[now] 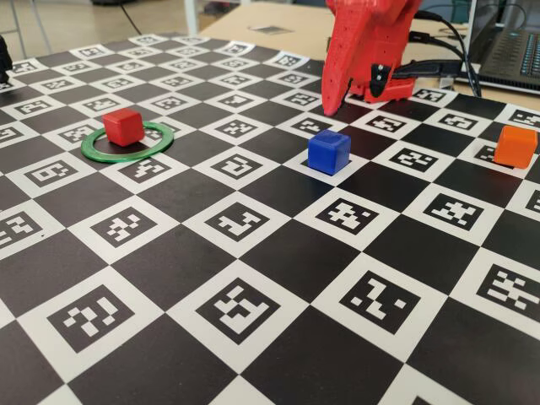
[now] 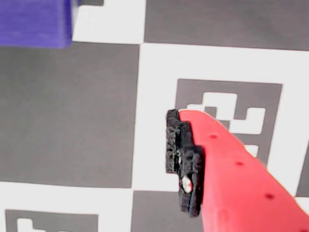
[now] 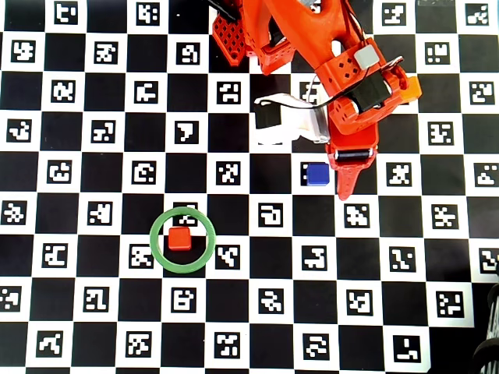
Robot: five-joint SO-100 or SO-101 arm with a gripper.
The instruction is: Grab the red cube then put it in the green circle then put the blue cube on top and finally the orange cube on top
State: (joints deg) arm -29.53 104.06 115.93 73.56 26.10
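Note:
The red cube (image 1: 124, 126) (image 3: 180, 239) sits inside the green circle (image 1: 160, 143) (image 3: 158, 248), at the left of the fixed view. The blue cube (image 1: 328, 152) (image 3: 316, 174) stands alone on the board near the middle; the wrist view catches it at the top left corner (image 2: 34, 21). The orange cube (image 1: 515, 145) rests at the far right, half hidden under the arm in the overhead view (image 3: 412, 88). My gripper (image 1: 331, 105) (image 3: 339, 191) (image 2: 104, 159) hovers just beside the blue cube, open and holding nothing. Only one red finger with a black pad (image 2: 183, 164) shows.
The board is a black-and-white checker mat printed with marker squares (image 1: 245, 308). The red arm's base (image 3: 257, 35) stands at the board's far edge. Cables and a laptop (image 1: 506, 51) lie beyond the far right corner.

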